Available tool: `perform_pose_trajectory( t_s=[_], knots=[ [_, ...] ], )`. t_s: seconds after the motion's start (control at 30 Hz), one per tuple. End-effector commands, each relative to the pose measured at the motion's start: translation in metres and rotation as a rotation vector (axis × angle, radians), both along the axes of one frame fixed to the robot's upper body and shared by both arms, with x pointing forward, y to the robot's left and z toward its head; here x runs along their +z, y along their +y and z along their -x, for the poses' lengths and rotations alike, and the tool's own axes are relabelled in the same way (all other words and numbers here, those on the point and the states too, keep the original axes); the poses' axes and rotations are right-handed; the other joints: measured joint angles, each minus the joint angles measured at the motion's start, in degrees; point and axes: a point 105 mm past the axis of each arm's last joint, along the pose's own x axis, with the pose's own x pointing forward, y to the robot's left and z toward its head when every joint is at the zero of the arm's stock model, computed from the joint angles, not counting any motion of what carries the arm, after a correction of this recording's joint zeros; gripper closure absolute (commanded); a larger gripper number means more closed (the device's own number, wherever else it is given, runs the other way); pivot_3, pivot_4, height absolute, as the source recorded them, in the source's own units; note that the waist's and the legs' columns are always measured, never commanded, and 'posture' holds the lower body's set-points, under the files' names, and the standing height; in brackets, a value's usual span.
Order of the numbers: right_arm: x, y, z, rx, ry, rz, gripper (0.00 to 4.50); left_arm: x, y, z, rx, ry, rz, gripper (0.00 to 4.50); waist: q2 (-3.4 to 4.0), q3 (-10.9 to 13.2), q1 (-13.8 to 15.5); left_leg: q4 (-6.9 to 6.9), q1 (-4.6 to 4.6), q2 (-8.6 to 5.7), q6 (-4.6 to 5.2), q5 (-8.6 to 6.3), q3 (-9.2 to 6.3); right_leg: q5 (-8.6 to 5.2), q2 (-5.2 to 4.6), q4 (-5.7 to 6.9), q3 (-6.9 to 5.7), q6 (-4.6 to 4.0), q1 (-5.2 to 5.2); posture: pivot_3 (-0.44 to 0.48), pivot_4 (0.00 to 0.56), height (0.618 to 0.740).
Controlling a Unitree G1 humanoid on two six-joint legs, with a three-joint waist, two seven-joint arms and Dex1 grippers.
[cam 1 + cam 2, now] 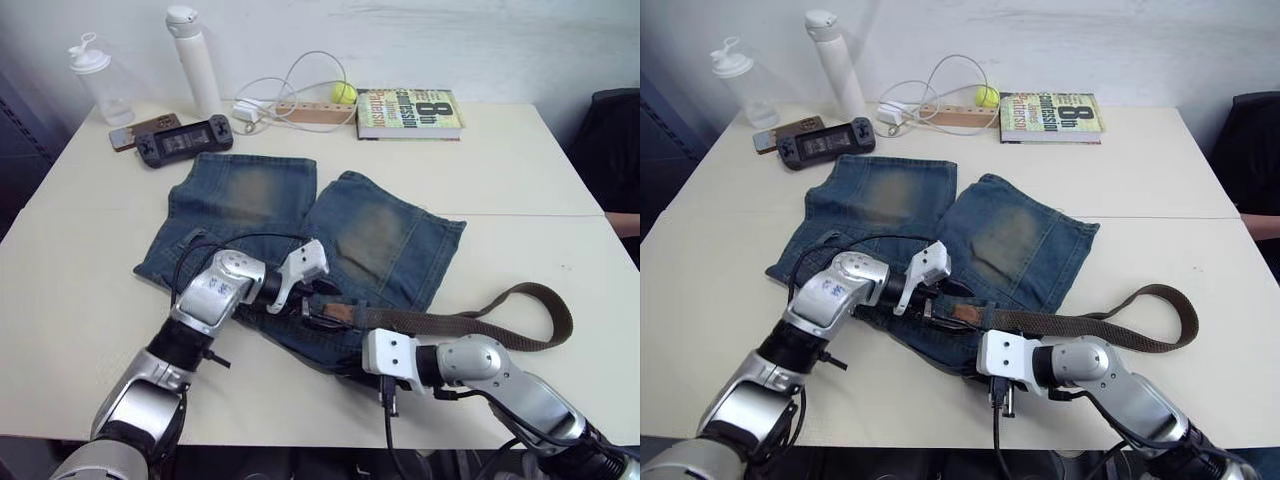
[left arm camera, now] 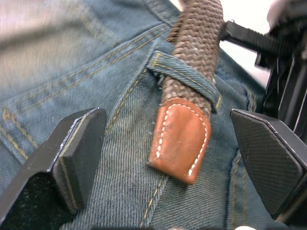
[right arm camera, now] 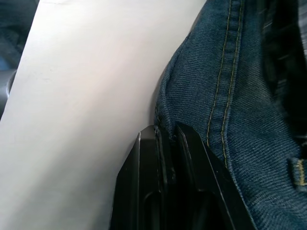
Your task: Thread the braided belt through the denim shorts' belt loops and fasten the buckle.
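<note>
White wall is backing a pale bench (image 1: 520, 190), and in the left eye view the denim shorts (image 1: 300, 235) are lying flat near its middle, waistband toward the robot; beyond the shorts, a clear shaker bottle (image 1: 98, 80), a tall white bottle (image 1: 195, 60), a handheld game console (image 1: 185, 139), a white cable (image 1: 290, 90), a yellow ball (image 1: 344, 93) and a book (image 1: 408, 114) are sitting along the far edge. The braided belt (image 1: 470, 322) is running from the shorts' waistband off to the robot's right, looping back on the bare bench; I cannot make out the buckle. The left end effector (image 1: 310, 292) is hovering at the waistband where the belt's tip is arriving, and the right end effector (image 1: 355, 365) is sitting at the shorts' near edge. In the left wrist view, the tan leather tip (image 2: 180, 139) is poking out from under one of the belt loops (image 2: 184, 76), lying on the denim between the fingers (image 2: 79, 153), which are standing wide apart and touching nothing. In the right wrist view, the fingers (image 3: 163, 191) are pressing together, apparently pinching the waistband edge of the shorts against the bench. The step in hand looks like feeding the belt through this loop; next, the left end effector probably needs to be closing on the tip and drawing it toward the following loop while the right one is steadying the denim.
</note>
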Motion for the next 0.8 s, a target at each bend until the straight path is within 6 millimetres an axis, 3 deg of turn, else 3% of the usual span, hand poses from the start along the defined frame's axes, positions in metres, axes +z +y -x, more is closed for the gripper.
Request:
perform_pose_trajectory(
  t_s=[0.03,0.3,0.5,0.8],
  knots=[
    [-0.017,-0.016,-0.013,-0.113,0.024,0.074,4.4,0.018,-0.001,0.0,0.011,0.084,0.069,0.0,0.0,0.0,-0.3,0.0,0.0,0.0,-0.01,0.0,0.0,0.0,0.0,-0.01,0.0,0.0,0.0,0.0,0.15,0.735],
    [-0.018,-0.018,-0.013,-0.128,0.03,0.073,4.4,0.061,0.003,-0.004,0.049,0.147,0.203,0.0,-0.01,0.0,-0.3,0.0,0.01,0.01,-0.07,0.04,-0.02,0.0,-0.01,-0.01,0.01,0.0,-0.01,0.0,0.15,0.735],
    [-0.018,-0.016,-0.014,-0.133,0.023,0.067,4.4,0.038,0.017,0.005,0.021,0.2,0.077,0.0,-0.03,0.0,-0.3,-0.03,0.07,0.0,-0.12,0.06,-0.01,0.0,-0.01,-0.02,0.04,-0.01,-0.01,0.0,0.15,0.735],
    [-0.017,-0.016,-0.016,-0.142,0.006,0.063,4.4,0.006,0.01,0.019,-0.028,0.305,0.01,0.0,-0.06,-0.1,-0.3,-0.03,0.06,0.0,-0.13,0.07,-0.02,-0.01,-0.02,-0.02,0.06,-0.02,-0.02,0.0,0.15,0.735]
  ],
)
